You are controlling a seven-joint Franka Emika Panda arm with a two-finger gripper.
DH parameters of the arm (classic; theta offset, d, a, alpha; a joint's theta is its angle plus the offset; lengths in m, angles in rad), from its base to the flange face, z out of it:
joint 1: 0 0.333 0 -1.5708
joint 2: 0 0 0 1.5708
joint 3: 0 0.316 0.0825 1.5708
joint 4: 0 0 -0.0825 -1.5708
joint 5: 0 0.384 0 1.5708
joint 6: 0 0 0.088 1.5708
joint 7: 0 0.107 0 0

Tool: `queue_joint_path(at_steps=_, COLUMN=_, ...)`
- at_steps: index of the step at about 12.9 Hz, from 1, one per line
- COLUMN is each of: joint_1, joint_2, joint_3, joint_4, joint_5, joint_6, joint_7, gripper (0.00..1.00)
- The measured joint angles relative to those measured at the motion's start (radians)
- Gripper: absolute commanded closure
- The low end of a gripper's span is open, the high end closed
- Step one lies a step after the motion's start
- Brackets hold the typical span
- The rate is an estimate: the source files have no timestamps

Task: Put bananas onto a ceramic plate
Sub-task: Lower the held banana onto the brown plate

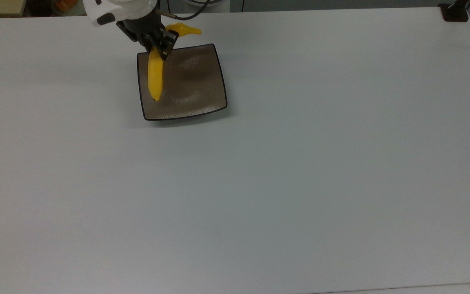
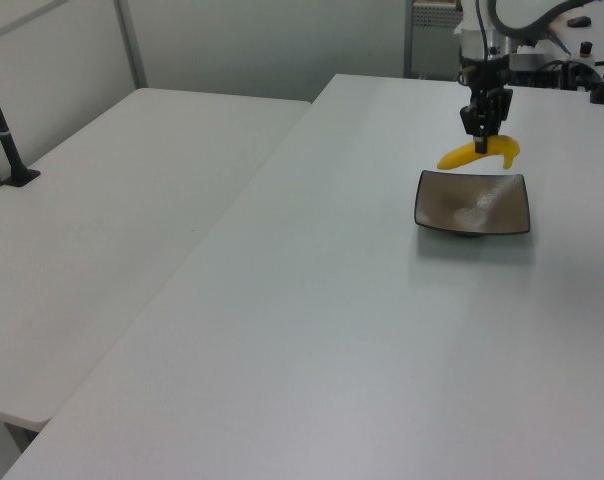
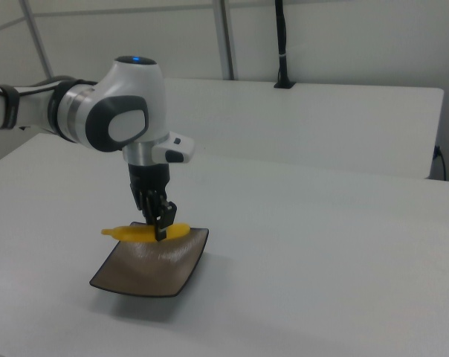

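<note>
The bright yellow banana hangs in my gripper, whose fingers are shut on its middle. In the top view it lies lengthwise over the ceramic plate's left part, with the stem end sticking out past the plate's far edge. The left view has the banana just above the plate's far rim, below the gripper. From the right view, the banana hovers close over the brown square plate, the gripper holding it; whether it touches the plate is unclear.
The white table stretches wide around the plate. A black mount sits at its far right corner in the top view. A second white table adjoins on the left view's left, with a black post on it.
</note>
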Motion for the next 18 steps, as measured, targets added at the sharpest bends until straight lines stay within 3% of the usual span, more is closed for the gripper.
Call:
queue_joint_path(at_steps=7, joint_1=0.028, joint_2=0.000, joint_3=0.007, joint_4=-0.114, joint_5=0.000, joint_6=0.119, joint_7=0.064, gripper=0.95)
queue_joint_path(at_steps=9, joint_1=0.033, joint_2=0.000, joint_3=0.012, joint_4=-0.128, joint_5=0.000, joint_6=0.125, joint_7=0.067, gripper=0.84)
queue_joint_path(at_steps=10, joint_1=0.033, joint_2=0.000, joint_3=0.013, joint_4=-0.130, joint_5=0.000, joint_6=0.126, joint_7=0.067, gripper=0.70)
queue_joint_path(at_steps=18, joint_1=0.033, joint_2=0.000, joint_3=0.013, joint_4=-0.137, joint_5=0.000, joint_6=0.126, joint_7=0.068, gripper=0.59)
